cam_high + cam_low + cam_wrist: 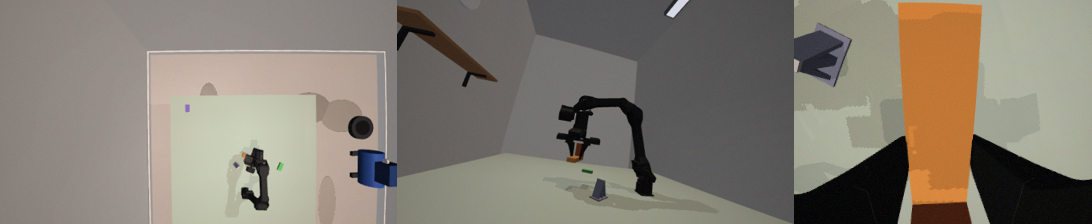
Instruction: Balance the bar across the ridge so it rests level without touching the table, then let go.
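My gripper (pixel 577 149) (pixel 938 143) is shut on the orange bar (pixel 574 157) (pixel 941 90) (pixel 244 155) and holds it lifted off the table, its free end hanging lower. The bar runs straight out between the fingers in the wrist view. The grey-blue ridge (pixel 599 190) (pixel 821 52) (pixel 236 165), a small wedge on a flat base, stands on the pale green table (pixel 480 187) (pixel 206 133) below and to the left of the bar, apart from it.
A small green block (pixel 587 171) (pixel 280 167) lies on the table right of the arm. A purple block (pixel 187 108) lies at the far left corner. The arm's base (pixel 644 185) stands to the right of the ridge. A wooden shelf (pixel 443 43) hangs on the left wall.
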### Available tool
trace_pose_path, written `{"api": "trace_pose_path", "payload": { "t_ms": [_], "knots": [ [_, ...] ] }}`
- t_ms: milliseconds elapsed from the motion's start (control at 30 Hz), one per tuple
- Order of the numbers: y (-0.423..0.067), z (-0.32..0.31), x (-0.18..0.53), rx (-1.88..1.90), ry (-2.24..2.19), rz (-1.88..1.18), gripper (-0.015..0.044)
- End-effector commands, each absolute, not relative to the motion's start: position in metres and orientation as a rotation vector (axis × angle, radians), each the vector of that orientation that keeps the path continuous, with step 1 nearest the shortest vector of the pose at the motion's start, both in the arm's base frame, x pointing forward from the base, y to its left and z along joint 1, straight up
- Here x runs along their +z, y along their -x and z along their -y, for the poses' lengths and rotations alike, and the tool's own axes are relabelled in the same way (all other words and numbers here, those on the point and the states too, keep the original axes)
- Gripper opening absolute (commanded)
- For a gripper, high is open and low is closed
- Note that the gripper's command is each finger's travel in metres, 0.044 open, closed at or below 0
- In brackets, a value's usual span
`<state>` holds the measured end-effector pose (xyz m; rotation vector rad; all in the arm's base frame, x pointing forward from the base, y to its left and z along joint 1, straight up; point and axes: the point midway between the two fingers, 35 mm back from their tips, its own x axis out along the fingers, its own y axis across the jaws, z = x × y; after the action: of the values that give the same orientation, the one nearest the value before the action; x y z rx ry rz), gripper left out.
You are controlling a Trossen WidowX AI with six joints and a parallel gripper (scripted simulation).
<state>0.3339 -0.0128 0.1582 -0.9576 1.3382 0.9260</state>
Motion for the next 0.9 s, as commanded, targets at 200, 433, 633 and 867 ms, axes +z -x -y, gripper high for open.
{"api": "trace_pose_path", "payload": {
  "t_ms": [200, 433, 633, 867],
  "knots": [
    [-0.325, -0.008, 0.167, 0.877, 0.906, -1.349, 0.0],
    [-0.311, -0.031, 0.167, 0.811, 0.834, -1.377, 0.0],
    [-0.298, -0.051, 0.167, 0.752, 0.769, -1.401, 0.0],
    [-0.281, -0.072, 0.167, 0.677, 0.686, -1.429, 0.0]
  ]
}}
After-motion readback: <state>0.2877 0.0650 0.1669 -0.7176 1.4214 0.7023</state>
